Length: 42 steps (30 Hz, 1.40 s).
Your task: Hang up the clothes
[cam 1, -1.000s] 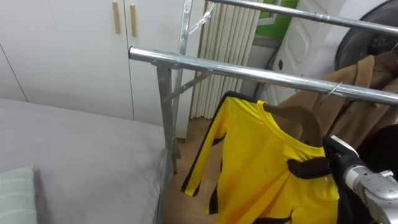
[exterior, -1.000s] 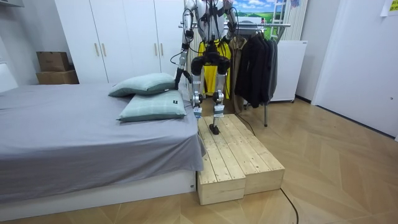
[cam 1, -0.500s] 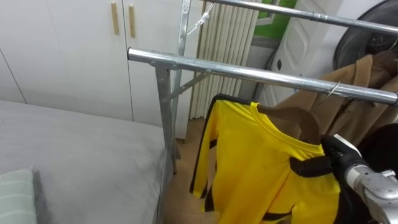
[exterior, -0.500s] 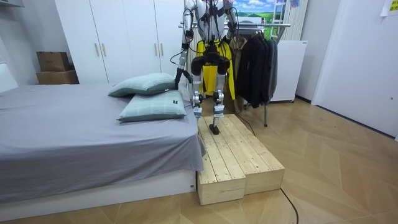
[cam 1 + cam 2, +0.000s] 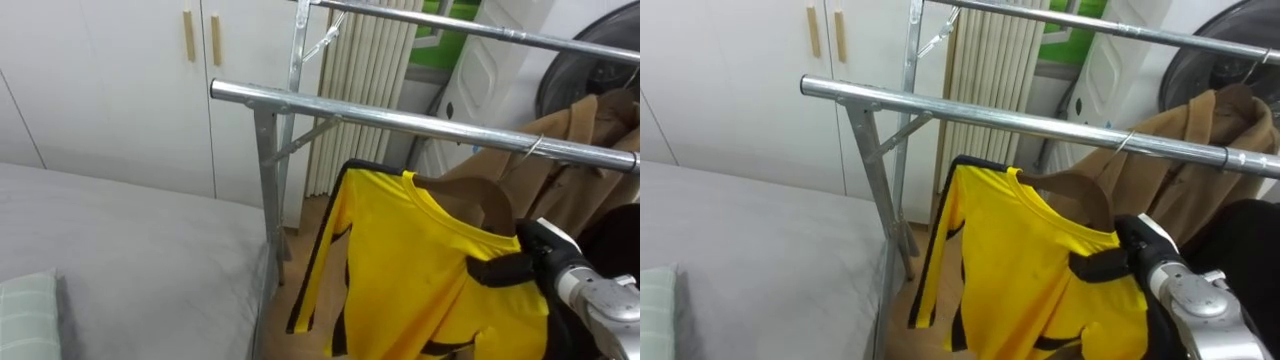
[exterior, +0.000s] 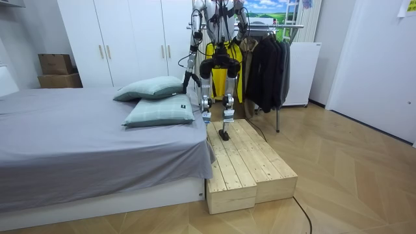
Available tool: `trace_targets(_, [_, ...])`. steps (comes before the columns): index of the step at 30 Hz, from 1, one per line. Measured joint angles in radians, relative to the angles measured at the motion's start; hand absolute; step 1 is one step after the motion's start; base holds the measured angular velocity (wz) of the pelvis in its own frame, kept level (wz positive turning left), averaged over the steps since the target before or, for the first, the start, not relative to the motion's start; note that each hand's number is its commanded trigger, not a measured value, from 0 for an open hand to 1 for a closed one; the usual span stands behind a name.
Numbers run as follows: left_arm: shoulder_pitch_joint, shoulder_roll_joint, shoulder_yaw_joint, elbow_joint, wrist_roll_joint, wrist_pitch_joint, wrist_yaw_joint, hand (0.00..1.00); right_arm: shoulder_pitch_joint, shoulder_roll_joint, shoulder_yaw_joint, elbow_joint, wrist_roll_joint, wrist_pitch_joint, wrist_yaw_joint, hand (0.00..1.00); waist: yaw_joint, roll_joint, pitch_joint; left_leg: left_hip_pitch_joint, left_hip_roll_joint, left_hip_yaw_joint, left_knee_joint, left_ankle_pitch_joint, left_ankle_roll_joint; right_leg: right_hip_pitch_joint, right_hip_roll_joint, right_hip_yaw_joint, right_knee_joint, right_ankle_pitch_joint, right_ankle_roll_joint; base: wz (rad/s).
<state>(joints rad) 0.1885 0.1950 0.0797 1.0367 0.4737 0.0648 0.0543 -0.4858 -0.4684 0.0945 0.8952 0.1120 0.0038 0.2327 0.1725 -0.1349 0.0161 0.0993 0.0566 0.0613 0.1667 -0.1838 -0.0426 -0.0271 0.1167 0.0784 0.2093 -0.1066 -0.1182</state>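
Grey bedding is spread over the wide grey bed (image 5: 120, 240) at the near left. Beside its foot a pale wooden platform (image 6: 250, 162) is seen, on which the robot is stood facing a clothes rack. The left robot hand (image 6: 187, 79) is hung low by the bed's corner; it is open.

Close in the eye views, the right robot hand (image 5: 525, 265) is closed on the shoulder of a yellow long-sleeved shirt with black trim (image 5: 420, 270), its dark fingers (image 5: 495, 270) pinched round the cloth. The shirt is already fitted on a brown wooden hanger (image 5: 488, 195) and is held just below the lower steel rail (image 5: 400, 120), one sleeve left dangling.

A thin metal hook (image 5: 538, 145) is seen at that rail, but whether it belongs to this hanger or to the tan coat (image 5: 585, 150) behind cannot be told. Farther back, an upper steel rail (image 5: 480, 28), a cream pleated curtain (image 5: 365, 90) and white wardrobe doors (image 5: 100, 80) are seen.

The task is judged nearly done: the garment is on its hanger and has been brought to the rail. What is left, it is judged, is for the hook to be seated for certain and the grip released.
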Motion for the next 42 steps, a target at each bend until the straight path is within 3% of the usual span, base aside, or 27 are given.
trace_targets(14, [-0.007, 0.015, -0.001, -0.002, -0.001, 0.000, -0.044, 0.00, 0.000, 0.000, 0.000, 0.000, 0.001, 0.001, 0.010, 0.00, 0.001, 0.002, -0.0013, 0.001, -0.001, -0.006, 0.001, 0.000, 0.000, -0.003, -0.002, -0.008, 0.010, -0.003, -0.002, 0.00])
trace_targets(15, [-0.007, 0.015, -0.002, -0.002, -0.001, 0.000, -0.044, 0.00, 0.000, 0.000, 0.000, 0.001, 0.001, 0.001, 0.009, 0.08, 0.000, 0.002, -0.0014, 0.001, -0.001, -0.006, 0.001, 0.000, 0.000, -0.003, -0.002, -0.008, 0.011, -0.003, -0.002, 0.00])
trace_targets(16, [-0.007, 0.015, -0.002, -0.002, -0.001, 0.000, -0.044, 0.00, 0.000, 0.000, 0.000, 0.001, 0.001, 0.001, 0.007, 0.75, 0.000, 0.003, -0.0018, 0.002, -0.001, -0.006, 0.001, 0.000, 0.000, -0.003, -0.002, -0.008, 0.011, -0.003, -0.002, 0.00])
trace_targets(18, [-0.007, 0.015, -0.003, -0.002, -0.001, 0.000, -0.042, 0.00, 0.000, 0.000, 0.000, 0.001, 0.001, 0.001, 0.001, 1.00, -0.001, 0.005, -0.0023, 0.002, -0.001, -0.006, 0.001, 0.000, 0.000, -0.003, -0.002, -0.007, 0.011, -0.003, -0.002, 0.00])
trace_targets(42, [-0.005, 0.015, -0.008, -0.002, -0.008, 0.000, -0.036, 0.00, 0.000, 0.000, 0.002, -0.006, -0.004, -0.001, -0.031, 1.00, -0.006, 0.020, -0.0014, -0.001, -0.001, -0.005, 0.000, 0.000, 0.000, -0.007, -0.001, -0.003, 0.009, -0.005, -0.002, 0.00])
